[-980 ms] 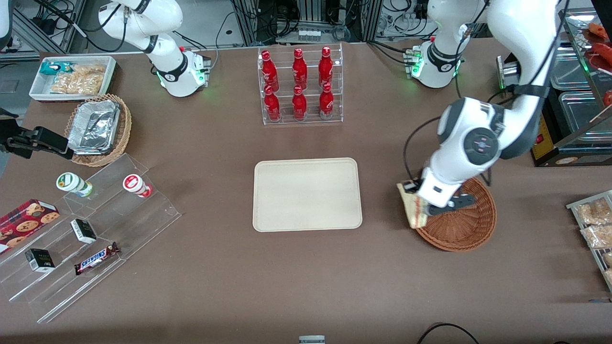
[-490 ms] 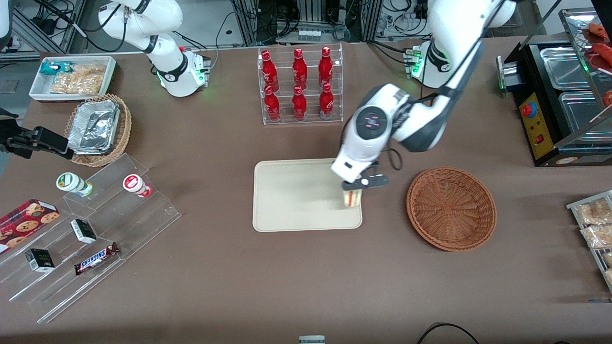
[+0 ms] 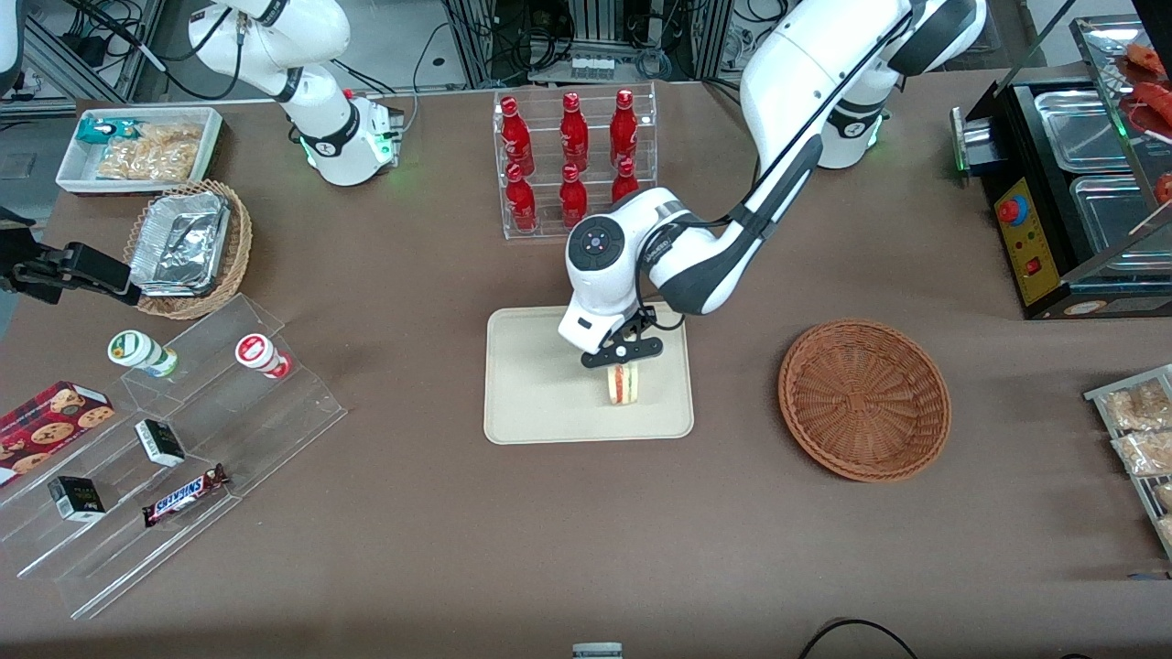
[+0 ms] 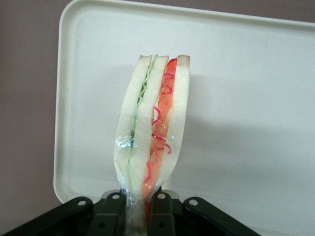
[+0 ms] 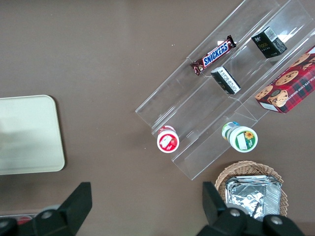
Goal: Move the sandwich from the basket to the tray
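Note:
My left gripper (image 3: 623,359) is shut on the sandwich (image 3: 624,384), a plastic-wrapped wedge of white bread with red and green filling. It holds the wedge by its wrapped tip over the cream tray (image 3: 531,403), near the middle of the tray. In the left wrist view the sandwich (image 4: 152,128) hangs from the gripper (image 4: 139,211), cut edge in view, with the tray (image 4: 256,98) beneath. I cannot tell whether the sandwich touches the tray. The reddish-brown basket (image 3: 864,399) sits empty beside the tray, toward the working arm's end.
A clear rack of red bottles (image 3: 574,160) stands farther from the front camera than the tray. Clear stepped shelves with snacks (image 3: 174,439), a tan basket of foil containers (image 3: 188,245) and a white snack bin (image 3: 137,148) lie toward the parked arm's end. Bagged snacks (image 3: 1140,430) and a metal counter (image 3: 1080,165) lie at the working arm's end.
My left gripper carried the sandwich out of the basket, across to the tray, and has moved further over the tray. The basket is now empty.

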`<control>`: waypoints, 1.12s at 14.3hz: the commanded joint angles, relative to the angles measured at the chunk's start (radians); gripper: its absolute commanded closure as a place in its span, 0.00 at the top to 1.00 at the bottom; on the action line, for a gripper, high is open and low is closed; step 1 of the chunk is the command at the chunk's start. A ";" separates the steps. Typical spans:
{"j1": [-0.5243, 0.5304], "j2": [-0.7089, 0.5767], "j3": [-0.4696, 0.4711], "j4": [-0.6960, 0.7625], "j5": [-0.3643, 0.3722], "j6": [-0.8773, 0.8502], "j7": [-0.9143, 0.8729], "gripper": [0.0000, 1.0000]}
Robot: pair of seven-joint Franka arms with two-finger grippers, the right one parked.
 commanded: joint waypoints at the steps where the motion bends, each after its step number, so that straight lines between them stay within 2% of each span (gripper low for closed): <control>1: -0.046 0.025 0.009 0.041 0.019 -0.019 -0.020 0.23; 2: -0.047 0.034 0.009 0.042 0.019 -0.018 -0.020 0.25; 4: -0.047 0.051 0.009 0.075 0.016 -0.015 -0.023 0.36; 5: -0.047 0.057 0.009 0.087 0.016 -0.015 -0.023 0.56; 6: -0.047 0.057 0.009 0.093 0.016 -0.015 -0.024 0.92; 7: -0.046 0.054 0.010 0.095 0.016 -0.015 -0.024 1.00; 11: -0.029 0.028 0.018 0.138 0.022 -0.060 -0.044 1.00; 16: 0.058 -0.107 0.043 0.130 0.045 -0.154 -0.012 1.00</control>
